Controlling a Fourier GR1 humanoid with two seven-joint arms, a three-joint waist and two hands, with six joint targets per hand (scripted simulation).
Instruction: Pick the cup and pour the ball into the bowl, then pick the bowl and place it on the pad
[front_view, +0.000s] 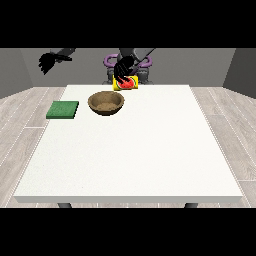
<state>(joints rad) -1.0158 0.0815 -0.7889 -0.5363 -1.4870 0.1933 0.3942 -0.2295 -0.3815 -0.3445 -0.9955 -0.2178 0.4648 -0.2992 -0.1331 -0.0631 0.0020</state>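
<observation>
Cup (126, 83): yellow with a red patch showing, lying near the table's (150, 160) far edge, close in front of the robot, just behind and to the right of the bowl (106, 103). It is looking tipped or on its side rather than upright, though the hand over it is hiding much of its shape. No ball is showing anywhere; it may be sitting inside the cup or be part of the red patch, which cannot be told.

Hand at the view's right (123, 68): black, reaching down onto the cup from above, fingers pointing downward over its top. Whether they are curling round the cup or merely resting against it cannot be told.

Hand at the view's left (48, 61): raised well clear of the table, off beyond its left corner, holding nothing; its fingers are hanging apart and relaxed.

Bowl: brown, wooden-looking, round, sitting upright and open on the table between cup and pad.

Pad (63, 110): flat green square, lying near the table's left edge, just beside the bowl but apart from it.

Handling judgement: the cup is probably light and stiff, with a smooth wall that could be slipping in the fingers; taking it round the middle of the body, clear of the mouth, is looking best for pouring. The bowl is likely rigid and somewhat heavier, best taken by its rim.
</observation>
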